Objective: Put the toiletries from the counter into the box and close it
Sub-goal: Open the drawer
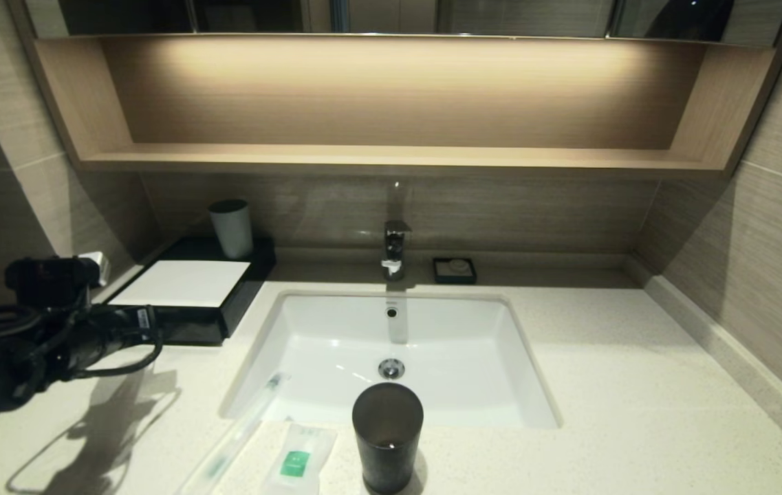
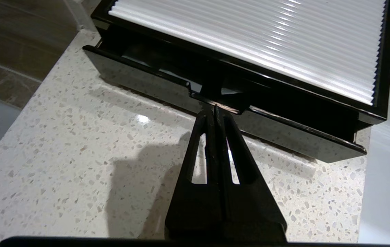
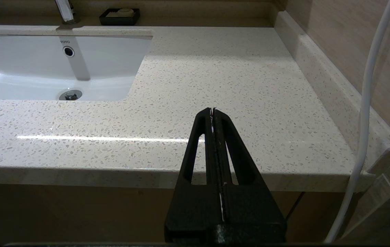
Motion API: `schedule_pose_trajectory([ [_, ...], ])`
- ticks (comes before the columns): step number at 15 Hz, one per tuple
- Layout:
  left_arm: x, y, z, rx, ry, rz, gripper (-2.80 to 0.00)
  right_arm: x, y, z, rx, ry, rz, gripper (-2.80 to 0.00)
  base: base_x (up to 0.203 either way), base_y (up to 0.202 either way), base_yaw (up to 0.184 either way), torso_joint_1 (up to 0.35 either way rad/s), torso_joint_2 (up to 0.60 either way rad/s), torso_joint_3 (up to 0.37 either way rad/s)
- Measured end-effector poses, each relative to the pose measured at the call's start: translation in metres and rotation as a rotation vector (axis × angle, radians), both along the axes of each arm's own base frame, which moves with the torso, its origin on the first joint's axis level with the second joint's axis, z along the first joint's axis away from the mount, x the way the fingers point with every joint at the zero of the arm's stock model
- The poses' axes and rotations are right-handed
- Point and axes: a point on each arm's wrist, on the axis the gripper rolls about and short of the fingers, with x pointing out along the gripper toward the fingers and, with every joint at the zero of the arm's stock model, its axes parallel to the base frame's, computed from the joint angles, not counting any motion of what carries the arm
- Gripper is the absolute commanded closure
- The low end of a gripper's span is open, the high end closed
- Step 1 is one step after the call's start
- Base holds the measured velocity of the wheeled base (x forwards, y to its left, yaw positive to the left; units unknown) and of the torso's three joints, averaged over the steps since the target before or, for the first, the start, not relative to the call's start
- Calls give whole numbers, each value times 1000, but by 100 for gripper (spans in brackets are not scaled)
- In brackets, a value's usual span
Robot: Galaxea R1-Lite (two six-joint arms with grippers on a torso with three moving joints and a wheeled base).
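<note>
The head view takes in the whole counter (image 1: 604,385): the box (image 1: 188,292) at the back left corner with a pale cup (image 1: 231,228) standing on its far end, the sink (image 1: 391,357) in the middle, the tap (image 1: 395,249) and a small black soap dish (image 1: 454,270) behind it, and a dark tumbler (image 1: 387,436) on the front edge. Only this view shows the toiletries. The toothbrush (image 1: 239,430) lies with its long axis slanting from the near edge of the counter up and rightward, its far end reaching over the sink's front left rim. The sachet (image 1: 298,457) lies flat just to its right, beside the tumbler, green label up.

The left wrist view alone shows the box from close by: its ribbed white top panel (image 2: 249,44) and the drawer front (image 2: 222,103), which stands pulled out a little from the body. The left gripper (image 2: 216,107) has its fingers pressed together, holding nothing, with the tips at the notch in the drawer front's upper edge; whether they touch it is not clear.

The right wrist view shows bare counter to the right of the sink. The right gripper (image 3: 213,109) hangs before the counter's front edge, jaws closed and empty.
</note>
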Motion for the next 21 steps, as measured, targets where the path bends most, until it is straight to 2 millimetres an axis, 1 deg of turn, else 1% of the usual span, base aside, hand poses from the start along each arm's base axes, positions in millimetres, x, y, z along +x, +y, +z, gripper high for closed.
schedule_pose_trajectory([
  [2,4,0,-3,-11,-8,-27,0,0,0,0,0,0,0,0,0,0,0,0,0,0],
  [7,13,3,-9,-8,3,-31,0,0,0,0,0,0,0,0,0,0,0,0,0,0],
  [10,16,5,-12,-19,2,-63,0,0,0,0,0,0,0,0,0,0,0,0,0,0],
  [17,25,8,-16,-16,4,-67,0,0,0,0,1,0,0,0,0,0,0,0,0,0],
  [21,28,9,-23,-4,8,-72,0,0,0,0,0,0,0,0,0,0,0,0,0,0],
])
